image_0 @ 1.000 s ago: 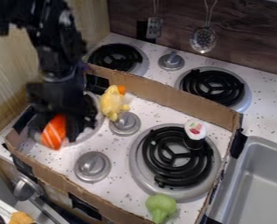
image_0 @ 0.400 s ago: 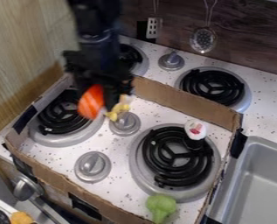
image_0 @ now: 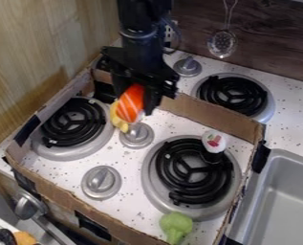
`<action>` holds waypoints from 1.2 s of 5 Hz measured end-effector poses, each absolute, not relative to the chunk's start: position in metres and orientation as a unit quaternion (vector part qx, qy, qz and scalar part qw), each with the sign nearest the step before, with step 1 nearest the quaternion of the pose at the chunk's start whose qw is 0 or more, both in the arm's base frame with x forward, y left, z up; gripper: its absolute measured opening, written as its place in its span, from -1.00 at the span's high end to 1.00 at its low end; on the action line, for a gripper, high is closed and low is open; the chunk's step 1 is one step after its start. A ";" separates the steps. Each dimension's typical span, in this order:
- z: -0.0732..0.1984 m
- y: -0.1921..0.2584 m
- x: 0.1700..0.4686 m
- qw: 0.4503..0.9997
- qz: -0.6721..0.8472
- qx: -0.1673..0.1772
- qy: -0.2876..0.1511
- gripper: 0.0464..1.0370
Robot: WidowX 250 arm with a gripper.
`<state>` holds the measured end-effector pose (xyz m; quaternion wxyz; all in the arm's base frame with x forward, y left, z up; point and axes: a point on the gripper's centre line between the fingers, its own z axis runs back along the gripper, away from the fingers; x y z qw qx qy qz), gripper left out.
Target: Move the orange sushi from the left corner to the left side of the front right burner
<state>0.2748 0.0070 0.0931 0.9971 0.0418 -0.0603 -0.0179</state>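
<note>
The black gripper [image_0: 135, 98] hangs over the upper left part of the stove, above the back cardboard wall's left half. It is shut on an orange, white-striped piece of toy sushi [image_0: 130, 102], held off the stove. Just behind and left of that piece, partly hidden by it, a yellow toy [image_0: 119, 119] stands near a silver knob [image_0: 137, 135]. A small white-topped toy sushi roll stands on the back edge of the right front burner [image_0: 193, 171]. A green toy broccoli [image_0: 176, 227] lies at the front, near the cardboard wall.
A cardboard wall [image_0: 208, 118] with black tape surrounds the front burners. The left burner [image_0: 72, 122] lies left of the gripper, and another knob [image_0: 101, 182] sits in front. A metal sink [image_0: 284, 201] is at the right; utensils [image_0: 222, 43] hang behind.
My gripper has risen from the left burner and moved right and toward the back, carrying the orange piece. The left burner is uncovered, and the yellow toy is now partly covered.
</note>
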 end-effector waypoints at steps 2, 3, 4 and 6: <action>0.061 -0.008 0.263 0.998 0.003 0.020 -0.053 -0.09; 0.053 -0.008 0.263 0.998 -0.002 0.017 -0.060 -0.09; 0.043 0.001 0.262 0.998 0.005 0.019 -0.061 -0.09; 0.015 0.014 0.255 0.998 0.011 0.013 -0.059 -0.09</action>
